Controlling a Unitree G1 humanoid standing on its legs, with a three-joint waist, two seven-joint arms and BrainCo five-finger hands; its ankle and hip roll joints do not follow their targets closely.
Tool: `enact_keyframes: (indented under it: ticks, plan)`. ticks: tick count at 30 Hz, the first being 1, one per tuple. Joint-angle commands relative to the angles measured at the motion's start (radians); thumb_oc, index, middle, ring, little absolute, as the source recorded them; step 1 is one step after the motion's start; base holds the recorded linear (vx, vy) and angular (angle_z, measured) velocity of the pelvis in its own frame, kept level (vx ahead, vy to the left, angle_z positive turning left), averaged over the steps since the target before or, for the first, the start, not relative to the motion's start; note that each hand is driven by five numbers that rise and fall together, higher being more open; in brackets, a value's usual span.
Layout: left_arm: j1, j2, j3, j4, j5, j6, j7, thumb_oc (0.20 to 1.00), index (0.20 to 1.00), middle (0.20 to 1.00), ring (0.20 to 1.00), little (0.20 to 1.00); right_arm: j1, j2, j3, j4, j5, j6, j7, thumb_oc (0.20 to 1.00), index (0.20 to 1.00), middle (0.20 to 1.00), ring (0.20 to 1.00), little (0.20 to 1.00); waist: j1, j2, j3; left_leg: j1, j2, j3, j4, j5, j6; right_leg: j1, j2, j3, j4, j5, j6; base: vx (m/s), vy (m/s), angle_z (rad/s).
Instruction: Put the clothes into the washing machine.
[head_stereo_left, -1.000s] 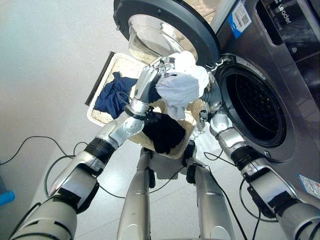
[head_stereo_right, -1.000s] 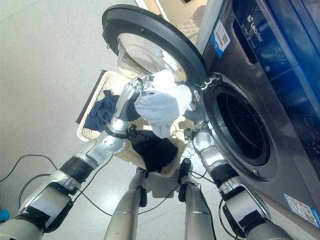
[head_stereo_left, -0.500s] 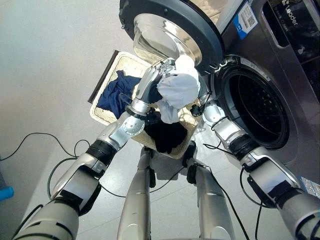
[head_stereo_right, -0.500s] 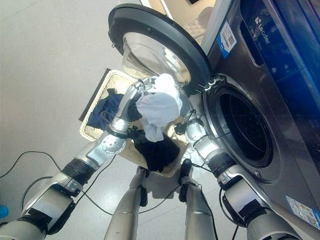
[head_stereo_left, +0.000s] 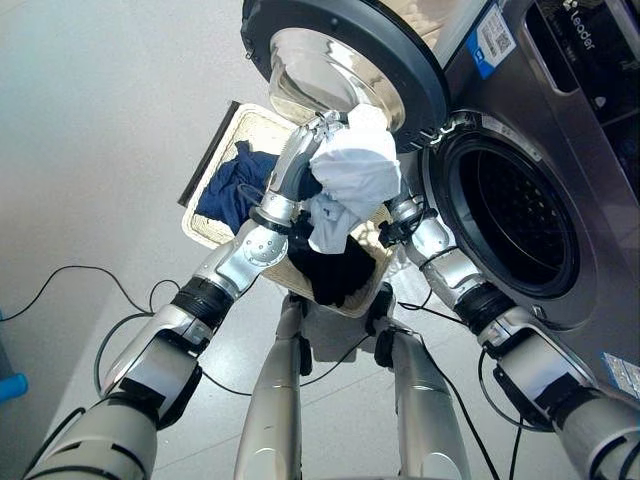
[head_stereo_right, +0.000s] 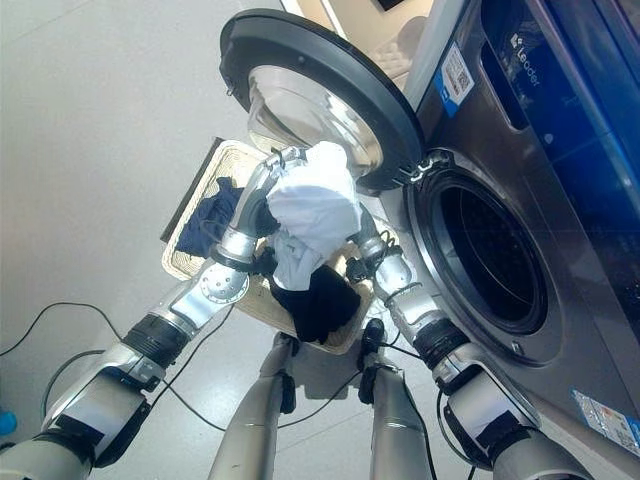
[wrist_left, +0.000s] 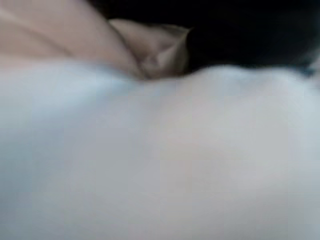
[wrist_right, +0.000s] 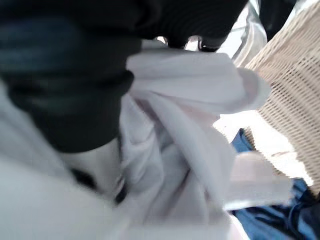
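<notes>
Left eye view: we hold the white garment (head_stereo_left: 355, 170) bunched in our left hand (head_stereo_left: 312, 142), fingers curled into it, and our right hand (head_stereo_left: 398, 207) is still open behind the cloth. The washing machine drum (head_stereo_left: 515, 220) lies to the right. The wicker basket (head_stereo_left: 225, 150) still holds blue clothes (head_stereo_left: 232, 182) and black clothes (head_stereo_left: 330, 270).

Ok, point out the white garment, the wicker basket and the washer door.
white garment (head_stereo_left: 358, 165), left eye view, bunched middle.
wicker basket (head_stereo_left: 232, 128), left eye view, far rim.
washer door (head_stereo_right: 300, 55), right eye view, dark outer ring.
</notes>
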Motion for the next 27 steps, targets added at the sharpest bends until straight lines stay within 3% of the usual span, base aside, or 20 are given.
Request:
enact_keyframes:
  ticks: [1,23,24,25,26,27]
  plan:
    - [-0.070,-0.044,-0.002,-0.014,-0.039,-0.050,-0.009,0.200,0.200,0.200,0.200,0.200,-0.036,0.058,-0.065,-0.161,0.078,-0.085,0.053,0.200,0.200,0.200,0.200,0.200,0.003,0.011,-0.021,0.006,-0.064,0.040,0.092,-0.144,-0.028,0.016,0.009,-0.013,-0.112,0.104,0.116,0.00,0.000,0.00]
    - [-0.081,-0.051,-0.079,0.023,-0.013,-0.047,-0.074,0.200,0.200,0.200,0.200,0.200,-0.028,0.096,-0.094,-0.095,0.168,-0.132,0.020,0.200,0.200,0.200,0.200,0.200,-0.008,0.012,-0.021,0.012,-0.061,0.058,0.085,-0.143,-0.027,0.022,0.018,-0.004,-0.130,0.114,0.116,0.00,0.000,0.00]
    - [-0.081,-0.051,-0.080,0.026,-0.013,-0.046,-0.077,0.294,0.294,0.294,0.294,0.294,-0.027,0.096,-0.095,-0.093,0.171,-0.134,0.018,0.200,0.200,0.200,0.200,0.200,-0.009,0.012,-0.021,0.012,-0.061,0.059,0.085,-0.143,-0.027,0.022,0.018,-0.004,-0.130,0.114,0.116,0.00,0.000,0.00]
    - [-0.082,-0.051,-0.084,0.031,-0.006,-0.046,-0.079,0.683,0.683,0.683,0.683,0.683,-0.028,0.096,-0.096,-0.086,0.175,-0.140,0.010,0.200,0.200,0.200,0.200,0.200,-0.009,0.012,-0.021,0.013,-0.059,0.061,0.085,-0.144,-0.027,0.022,0.017,-0.004,-0.130,0.113,0.116,0.00,0.000,0.00]
    - [-0.084,-0.048,-0.090,0.041,0.005,-0.047,-0.087,1.000,1.000,1.000,1.000,1.000,-0.032,0.095,-0.102,-0.075,0.194,-0.140,-0.006,0.200,0.200,0.200,0.200,0.200,-0.010,0.013,-0.021,0.014,-0.058,0.063,0.084,-0.143,-0.027,0.022,0.018,-0.003,-0.130,0.115,0.116,0.00,0.000,0.00]
    - [-0.084,-0.047,-0.092,0.042,0.007,-0.045,-0.085,1.000,1.000,1.000,1.000,1.000,-0.032,0.095,-0.103,-0.071,0.201,-0.141,-0.006,0.200,0.200,0.200,0.200,0.200,-0.010,0.013,-0.021,0.014,-0.058,0.063,0.083,-0.143,-0.027,0.022,0.018,-0.003,-0.131,0.115,0.116,0.00,0.000,0.00]
